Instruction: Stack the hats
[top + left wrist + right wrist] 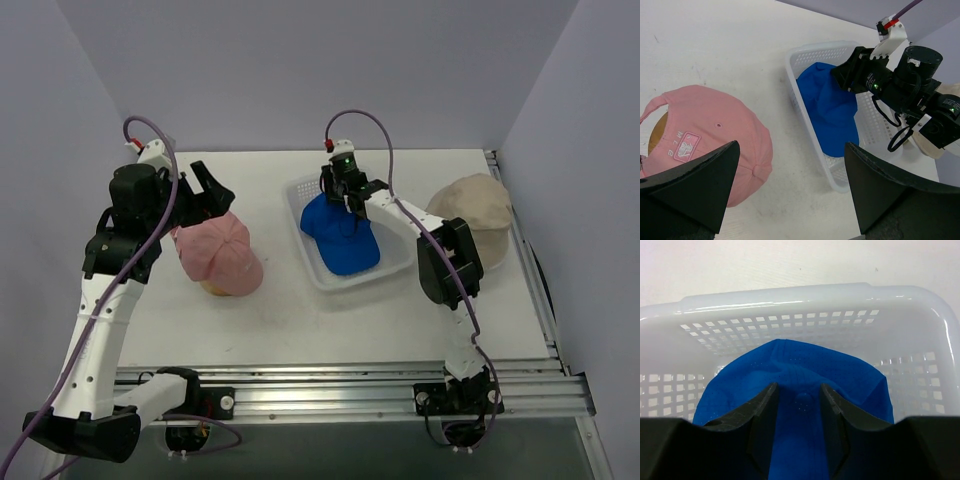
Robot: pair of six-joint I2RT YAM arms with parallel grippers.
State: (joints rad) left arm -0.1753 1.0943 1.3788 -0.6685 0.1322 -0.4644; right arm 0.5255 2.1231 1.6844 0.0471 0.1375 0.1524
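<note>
Your right gripper (797, 410) pinches the blue cap's (338, 235) crown, brim toward you in the basket (400, 268); left gripper (790, 192) gapes.

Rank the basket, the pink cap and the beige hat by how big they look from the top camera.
1. basket, largest.
2. and 3. pink cap and beige hat: too alike to rank, and the right arm hides part of the beige hat.

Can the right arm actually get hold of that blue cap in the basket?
Probably yes. The right tool is already down on the blue cap with fabric between its fingers, and the basket is open on top, so nothing blocks it.
</note>
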